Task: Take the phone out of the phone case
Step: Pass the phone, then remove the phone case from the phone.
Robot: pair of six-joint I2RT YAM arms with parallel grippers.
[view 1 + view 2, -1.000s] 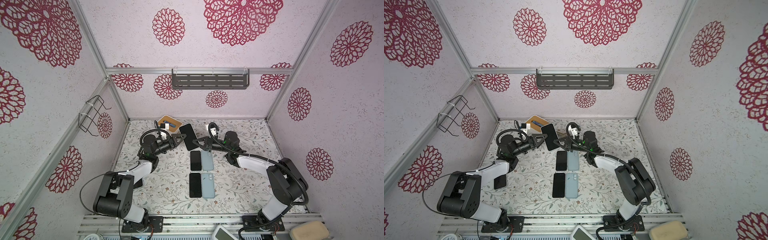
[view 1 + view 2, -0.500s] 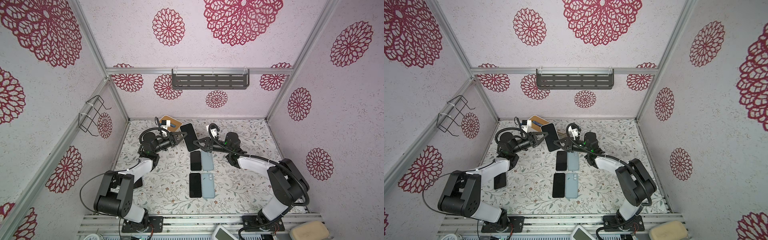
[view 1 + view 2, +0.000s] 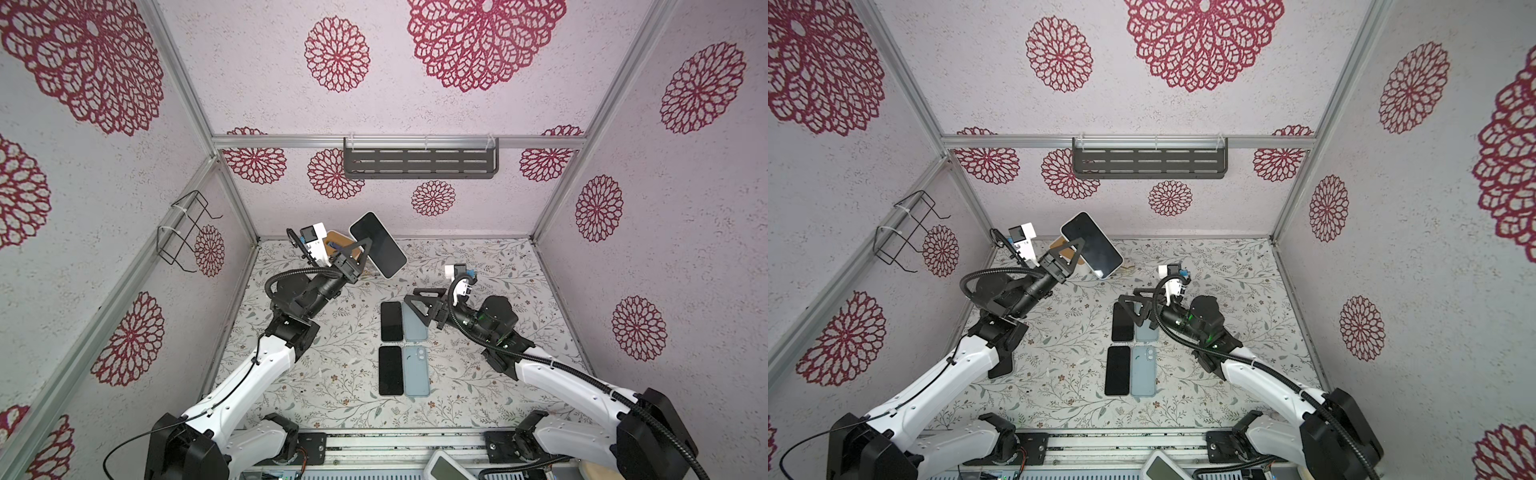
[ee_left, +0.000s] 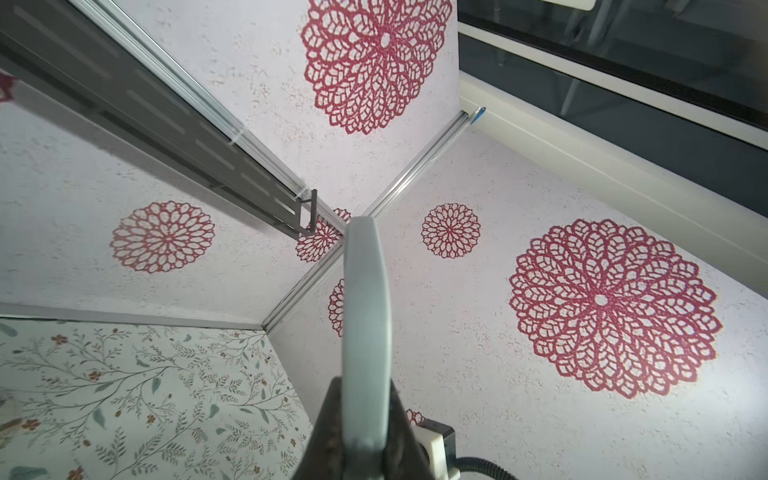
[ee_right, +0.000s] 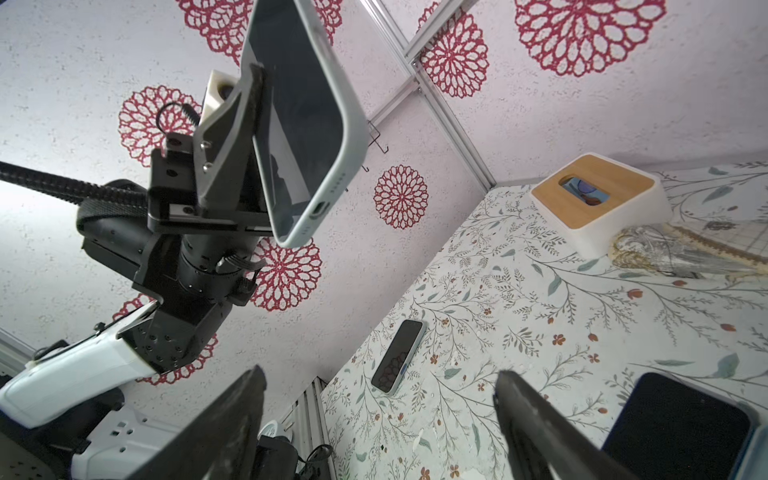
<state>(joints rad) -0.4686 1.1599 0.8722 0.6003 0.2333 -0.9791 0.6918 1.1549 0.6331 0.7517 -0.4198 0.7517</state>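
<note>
The phone (image 3: 378,245) (image 3: 1092,245), dark screen facing up and to the front, sits inside its pale grey-blue phone case (image 5: 353,137) and is held tilted in the air near the back wall. My left gripper (image 3: 365,247) (image 3: 1077,246) (image 5: 249,124) is shut on one long side of it. In the left wrist view the case's edge (image 4: 365,332) rises straight out from between the jaws. My right gripper (image 3: 409,297) (image 3: 1127,303) (image 5: 378,374) is open and empty, high over the table's middle, apart from the held phone.
Two black phones (image 3: 391,321) (image 3: 390,370) lie beside two blue cases (image 3: 414,322) (image 3: 417,371) mid-table. Another phone (image 5: 399,357) lies near the left arm's base. A wood-topped white box (image 5: 598,199) and crumpled plastic (image 5: 665,249) sit at the back. A shelf (image 3: 419,162) and a wire rack (image 3: 183,228) hang on the walls.
My left gripper closed on the cased phone and lifted it up and back. My right gripper opened, let go of it and drew back toward the table's middle.
</note>
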